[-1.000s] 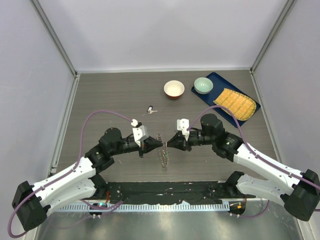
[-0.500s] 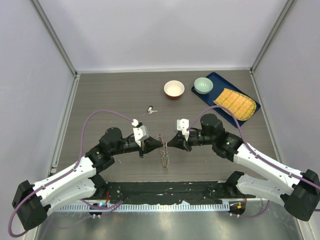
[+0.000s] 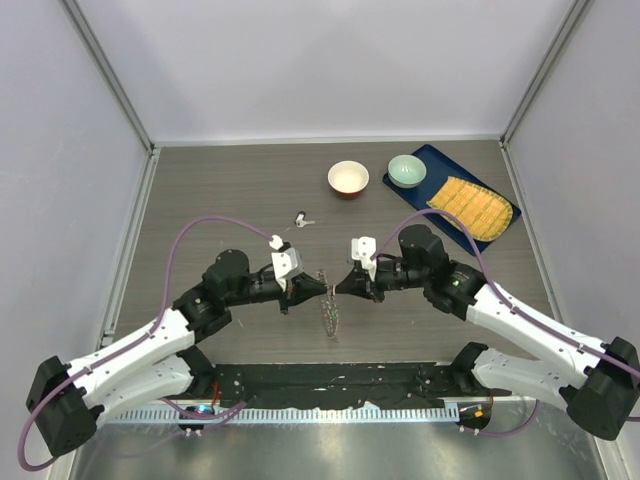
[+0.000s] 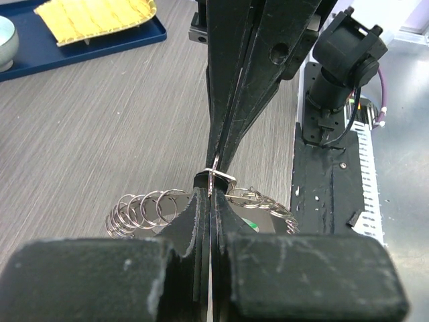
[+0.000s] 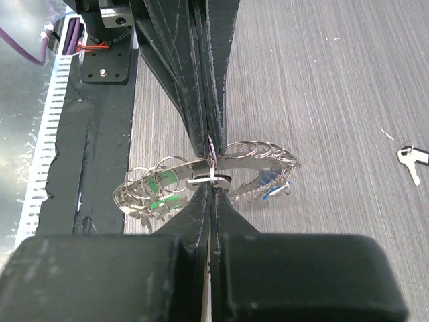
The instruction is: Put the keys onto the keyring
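Both jaws are clenched: the left gripper [image 3: 318, 288] and right gripper [image 3: 341, 287] meet tip to tip, pinching the wire of the keyring [image 3: 328, 315] between them. So thin a pinch could slip if either arm twists or pulls unevenly, dropping the keyring; the black-headed key [image 3: 301, 218] lies well apart.

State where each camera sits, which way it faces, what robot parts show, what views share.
Top external: above and behind the bases, looking down at the table; both arms show, left gripper facing right gripper.
Left wrist: on the left arm, looking along its shut fingers towards the right arm.
Right wrist: on the right arm, looking along its shut fingers towards the left arm.
Shared: all show the keyring; top and right wrist show a loose key.
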